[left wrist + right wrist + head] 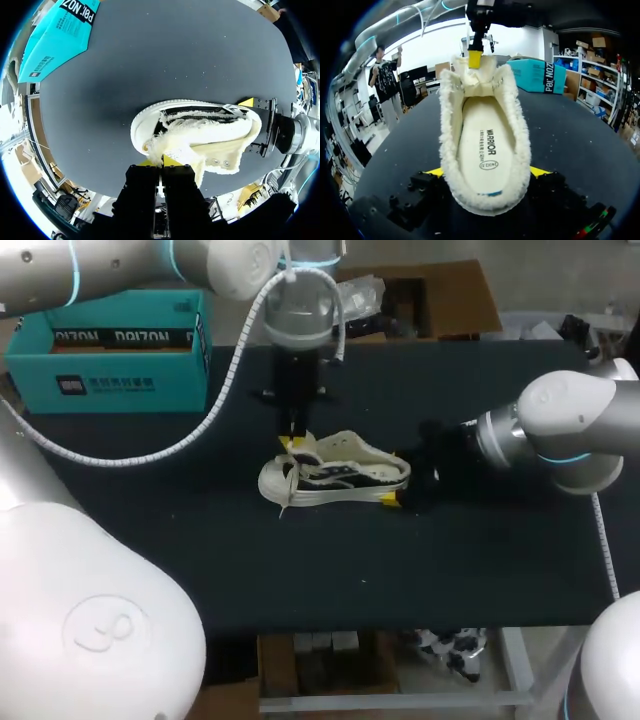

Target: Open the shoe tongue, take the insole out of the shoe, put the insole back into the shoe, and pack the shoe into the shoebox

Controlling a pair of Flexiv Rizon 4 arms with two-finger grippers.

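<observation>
Head view with both wrist views. A low white shoe (335,480) with dark side panels and a fleece lining stands on its sole in the middle of the black tabletop (180,540), with its toe toward the left edge and its heel toward the right edge.

The left arm (120,270) comes in from the far left corner and points straight down. The left fingers (292,443) are together, clamped on the top edge of the fleecy tongue (479,85), which stands upright at the front of the shoe opening.

The right arm (570,430) comes in from the right edge and lies low over the tabletop. The right fingers (392,496) stand apart, one yellow tip against each side of the heel, so the shoe is held between them.

In the right wrist view the opening faces upward and the pale insole (482,140) lies flat inside the shoe.

A teal shoebox (110,350), open at the top, sits at the far left corner of the tabletop, well apart from the shoe.
</observation>
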